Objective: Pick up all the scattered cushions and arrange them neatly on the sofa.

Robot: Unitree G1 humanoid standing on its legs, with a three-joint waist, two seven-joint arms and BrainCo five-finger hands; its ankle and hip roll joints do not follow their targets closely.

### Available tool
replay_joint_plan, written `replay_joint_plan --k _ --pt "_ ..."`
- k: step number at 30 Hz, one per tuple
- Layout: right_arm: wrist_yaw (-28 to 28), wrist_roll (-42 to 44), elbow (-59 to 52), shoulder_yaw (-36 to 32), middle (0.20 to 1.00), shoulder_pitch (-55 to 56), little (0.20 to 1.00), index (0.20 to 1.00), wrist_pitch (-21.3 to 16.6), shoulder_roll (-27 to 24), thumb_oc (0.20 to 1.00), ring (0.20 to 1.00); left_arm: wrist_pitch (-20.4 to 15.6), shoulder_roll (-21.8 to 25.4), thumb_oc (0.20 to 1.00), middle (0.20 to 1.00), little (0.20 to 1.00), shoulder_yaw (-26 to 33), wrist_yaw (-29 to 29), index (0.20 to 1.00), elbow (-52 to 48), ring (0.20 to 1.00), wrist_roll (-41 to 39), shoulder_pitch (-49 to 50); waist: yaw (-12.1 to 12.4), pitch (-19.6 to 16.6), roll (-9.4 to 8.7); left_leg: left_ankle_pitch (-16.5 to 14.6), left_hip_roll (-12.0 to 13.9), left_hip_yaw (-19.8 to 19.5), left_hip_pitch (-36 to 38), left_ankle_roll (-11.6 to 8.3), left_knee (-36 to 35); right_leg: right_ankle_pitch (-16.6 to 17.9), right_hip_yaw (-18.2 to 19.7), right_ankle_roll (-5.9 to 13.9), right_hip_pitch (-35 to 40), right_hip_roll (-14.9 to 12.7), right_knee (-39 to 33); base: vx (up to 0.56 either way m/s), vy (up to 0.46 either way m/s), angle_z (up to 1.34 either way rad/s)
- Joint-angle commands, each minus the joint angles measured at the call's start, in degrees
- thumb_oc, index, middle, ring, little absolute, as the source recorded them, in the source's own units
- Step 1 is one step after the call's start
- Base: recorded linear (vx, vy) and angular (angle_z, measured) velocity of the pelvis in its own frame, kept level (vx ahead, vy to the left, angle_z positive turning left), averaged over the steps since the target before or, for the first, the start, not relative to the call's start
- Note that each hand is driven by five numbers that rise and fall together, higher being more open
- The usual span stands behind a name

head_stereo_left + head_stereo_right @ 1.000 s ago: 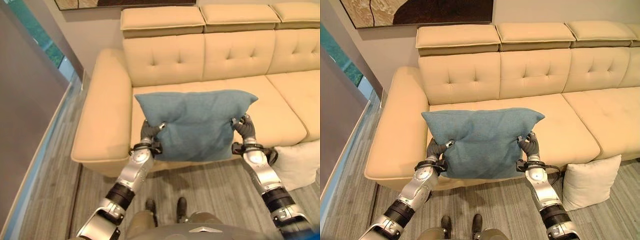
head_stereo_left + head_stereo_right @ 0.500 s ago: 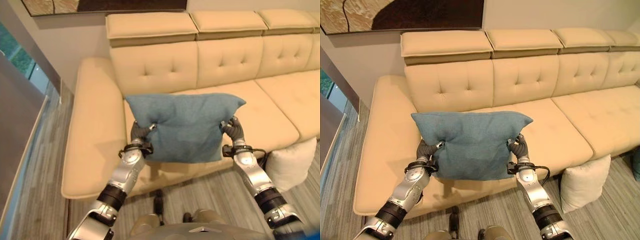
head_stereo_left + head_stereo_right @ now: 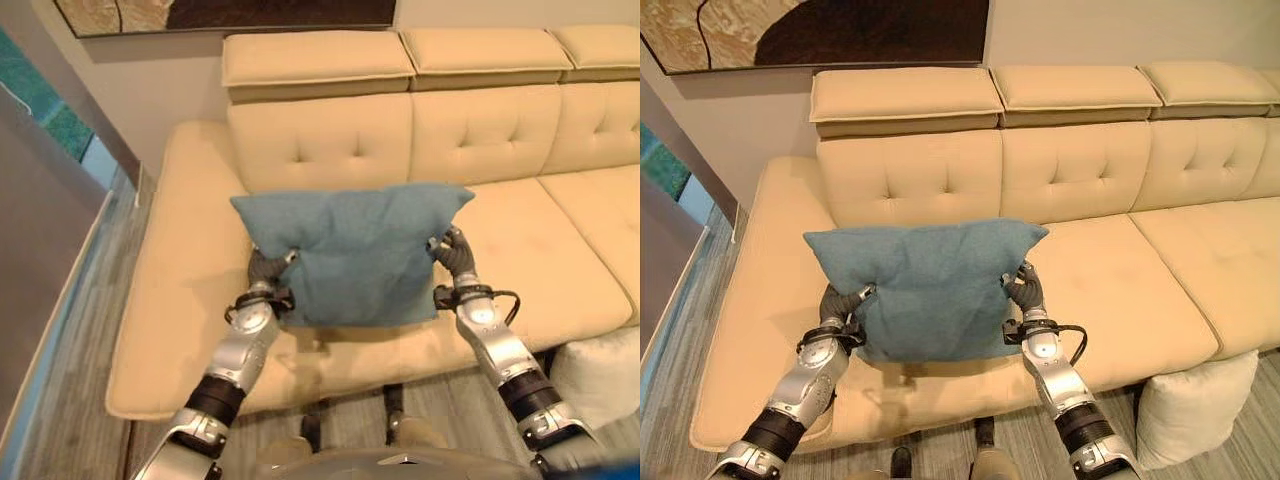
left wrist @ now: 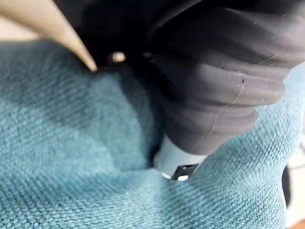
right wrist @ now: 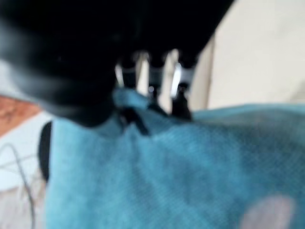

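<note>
A blue-green cushion (image 3: 362,258) hangs upright over the left seat of the cream sofa (image 3: 520,235), held between both hands. My left hand (image 3: 266,276) is shut on the cushion's lower left edge, and my right hand (image 3: 450,257) is shut on its right edge. Up close, the teal weave (image 4: 71,167) bunches against my left hand (image 4: 224,90), and my right hand's fingers (image 5: 152,76) curl over the cloth (image 5: 167,176). A white cushion (image 3: 1195,405) stands on the floor against the sofa's front, to my right.
The sofa's wide left armrest (image 3: 170,290) lies beside my left arm. The tufted backrest (image 3: 910,175) rises just behind the blue cushion. A framed picture (image 3: 810,30) hangs on the wall above. Grey wood floor (image 3: 670,340) runs along the sofa's left.
The whole picture has shifted, so the camera has moved nearer the sofa. The blue cushion, still in both hands, now hangs further over the seat, close to the backrest.
</note>
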Motion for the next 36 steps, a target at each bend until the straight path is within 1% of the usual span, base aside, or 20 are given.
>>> replay_joint_plan --k 1,2,3,4,5,7,8,9,10,12,15,17,20,25,28,30,32,34,35,36 --pt "1.18 -1.14 -8.61 -0.58 0.200 -2.72 0.200 0.200 -5.41 1.36 0.200 0.200 -5.08 -2.30 0.200 0.200 0.200 -4.24 -3.87 0.200 -5.80 0.200 0.15 -7.27 -1.55 -4.19 -0.96 -3.24 1.66 -0.86 -1.51 -2.04 6.04 -5.95 2.10 2.66 -1.69 -0.42 5.99 0.08 -0.197 0.81" --pt "1.07 -0.62 -8.83 -0.76 0.200 -2.34 0.200 0.200 -5.71 1.22 0.200 0.200 -4.99 -2.56 0.200 0.200 0.200 -4.50 -3.95 0.200 -5.75 0.200 0.11 -7.35 -1.88 -4.16 -1.03 -2.80 2.21 -0.98 -2.72 -2.64 8.02 -6.39 1.18 1.97 -0.88 -0.05 5.47 0.07 -0.365 0.83" --pt "0.44 -0.11 -9.35 -1.20 0.200 -2.02 0.200 0.200 -6.16 0.72 0.200 0.200 -4.91 -2.94 0.200 0.200 0.200 -5.15 -4.17 0.200 -5.42 0.200 -0.45 -8.03 -2.29 -3.16 -1.70 -1.02 3.36 -0.30 -6.16 -3.52 13.37 -7.01 -0.43 0.79 0.08 0.23 5.25 0.04 -0.340 0.95" --pt "0.41 0.13 -9.24 -1.16 0.200 -2.16 0.200 0.200 -6.26 0.54 0.200 0.200 -4.87 -3.03 0.200 0.200 0.200 -5.27 -4.22 0.200 -5.28 0.200 -0.46 -8.21 -2.32 -2.86 -1.83 -1.12 3.39 -0.62 -7.08 -3.43 14.96 -7.46 -1.02 0.31 0.48 0.59 5.10 0.06 -0.329 1.05" --pt "0.25 0.39 -9.32 -1.30 0.200 -1.34 0.200 0.200 -6.11 0.59 0.200 0.200 -4.39 -3.20 0.200 0.200 0.200 -5.34 -3.98 0.200 -5.18 0.200 -0.41 -8.06 -2.30 -2.63 -1.84 -0.87 3.87 -0.04 -7.46 -3.26 15.35 -8.53 -1.56 -0.29 1.28 1.13 5.11 0.09 -0.170 1.00" --pt "0.14 0.42 -9.32 -2.03 0.200 -0.43 0.200 0.200 -5.99 0.38 0.200 0.200 -4.29 -3.46 0.200 0.200 0.200 -5.82 -4.22 0.200 -4.93 0.200 -0.34 -8.24 -2.54 -2.63 -1.71 -0.66 3.46 1.10 -7.57 -2.80 11.67 -8.98 -2.72 -0.06 1.97 0.91 4.50 0.11 -0.050 0.53" --pt "-0.14 0.60 -9.54 -2.80 0.200 -0.02 0.200 0.200 -6.04 0.31 0.200 0.200 -3.97 -3.51 0.200 0.200 0.200 -6.37 -4.50 0.200 -4.73 0.200 0.28 -8.79 -2.73 -2.85 -1.35 2.00 3.11 3.34 -9.70 -2.30 6.70 -9.39 -3.63 0.33 2.74 0.90 3.67 0.19 0.034 0.50" --pt "-0.71 0.44 -8.97 -2.54 0.200 -0.20 0.200 0.200 -6.29 0.61 0.200 0.200 -4.11 -3.54 0.200 0.200 0.200 -6.53 -4.21 0.200 -4.73 0.200 0.59 -9.46 -2.13 -2.47 -1.25 3.67 2.47 2.67 -12.18 -2.26 6.24 -9.90 -3.40 0.50 2.82 1.15 4.24 0.23 0.070 0.50" --pt "-0.39 0.39 -8.79 -2.02 0.200 -0.51 0.200 0.200 -6.14 1.11 0.200 0.200 -4.42 -3.28 0.200 0.200 0.200 -5.95 -3.94 0.200 -5.01 0.200 0.42 -9.44 -1.84 -2.53 -1.28 2.45 1.93 1.66 -12.02 -2.01 7.03 -10.45 -2.67 0.56 2.64 0.96 5.07 0.23 0.104 0.30" --pt "-0.28 0.10 -8.60 -1.63 0.200 -1.16 0.200 0.200 -6.00 1.73 0.200 0.200 -4.57 -2.67 0.200 0.200 0.200 -5.97 -4.03 0.200 -5.63 0.200 0.72 -9.18 -1.75 -2.72 -1.19 1.82 1.15 2.08 -11.14 -1.44 6.71 -10.28 -1.87 1.04 2.98 0.46 5.74 0.20 0.146 -0.42" --pt "-0.02 -0.07 -7.49 -0.15 0.200 -3.96 0.200 0.200 -5.70 2.94 0.200 0.200 -4.58 -0.99 0.200 0.200 0.200 -5.53 -3.69 0.200 -6.93 0.200 2.20 -9.38 -0.29 -2.45 -1.31 0.62 0.28 4.22 -10.88 -0.20 6.90 -10.26 0.39 1.81 2.42 -0.83 6.57 0.17 0.203 -0.89" --pt "-0.42 -0.29 -6.89 1.45 0.200 -7.76 0.200 0.200 -5.56 3.51 0.200 0.200 -4.88 0.03 0.200 0.200 0.200 -5.48 -2.31 0.200 -6.21 0.200 2.87 -12.31 0.35 -2.05 -1.29 0.29 0.10 5.73 -11.78 0.57 6.18 -9.75 1.51 2.31 0.11 -1.43 6.14 0.04 0.137 -0.87" --pt "-1.41 -0.23 -5.47 3.79 0.200 -14.40 0.200 0.200 -5.39 3.85 0.200 0.200 -5.88 0.86 0.200 0.200 0.200 -6.01 -0.26 0.200 -5.32 0.200 2.34 -17.69 0.83 -1.14 -1.31 0.93 0.41 5.95 -15.10 0.79 5.70 -8.68 2.10 2.58 -4.28 -1.64 5.78 -0.09 0.038 -0.19" --pt "-5.04 1.06 -0.50 7.39 0.200 -31.98 0.200 0.200 -5.20 1.12 0.200 0.200 -8.55 4.56 0.200 0.200 0.200 -6.34 4.79 0.200 -2.49 0.200 1.72 -33.14 1.84 0.90 -1.05 3.03 0.68 4.12 -22.61 0.18 6.27 -6.19 1.71 2.55 -11.91 -1.31 5.19 -0.09 -0.025 0.04" --pt "-5.74 0.94 0.56 7.99 0.200 -35.39 0.200 0.200 -5.05 0.36 0.200 0.200 -9.27 4.86 0.200 0.200 0.200 -6.17 5.56 0.200 -1.31 0.200 0.85 -36.31 1.90 1.00 -0.82 3.94 0.66 3.65 -24.13 -0.04 5.89 -5.64 1.42 2.55 -13.52 -1.21 5.07 -0.02 -0.015 0.05" --pt "-7.03 1.32 2.37 8.89 0.200 -40.39 0.200 0.200 -5.14 0.18 0.200 0.200 -9.96 5.81 0.200 0.200 0.200 -6.88 6.65 0.200 1.77 0.200 0.07 -42.09 1.76 1.30 -0.29 4.87 0.48 3.00 -25.63 -0.32 5.05 -5.01 1.09 2.72 -15.14 -1.16 4.74 -0.01 -0.001 0.05" --pt "-7.47 1.58 3.01 9.34 0.200 -42.01 0.200 0.200 -5.38 0.49 0.200 0.200 -10.27 6.23 0.200 0.200 0.200 -7.00 6.82 0.200 2.97 0.200 -0.39 -43.95 1.73 1.47 -0.08 5.16 0.37 2.88 -26.23 -0.40 4.75 -4.78 1.15 2.81 -15.99 -1.07 4.76 -0.01 0.004 0.02" --pt "-7.59 1.53 4.26 10.26 0.200 -44.24 0.200 0.200 -5.29 0.01 0.200 0.200 -10.75 6.40 0.200 0.200 0.200 -7.35 6.65 0.200 4.53 0.200 -1.45 -46.33 1.68 1.70 0.26 5.42 0.25 2.63 -27.18 -0.53 4.66 -4.78 1.08 2.81 -16.75 -1.09 4.92 0.00 0.015 0.00" --pt "-7.42 1.43 4.85 11.72 0.200 -46.92 0.200 0.200 -4.95 -0.69 0.200 0.200 -10.88 7.04 0.200 0.200 0.200 -7.88 6.30 0.200 6.34 0.200 -2.49 -48.82 1.53 1.89 0.76 5.99 -0.01 2.30 -28.14 -0.62 4.10 -4.55 0.99 2.74 -17.92 -1.23 5.18 0.00 0.000 0.00" --pt "-7.42 1.43 4.86 11.72 0.200 -46.94 0.200 0.200 -4.95 -0.70 0.200 0.200 -10.88 7.03 0.200 0.200 0.200 -7.87 6.28 0.200 6.36 0.200 -2.49 -48.84 1.52 1.90 0.77 5.99 -0.01 2.29 -28.14 -0.62 4.09 -4.56 0.98 2.74 -17.92 -1.23 5.19 0.00 0.000 0.00"
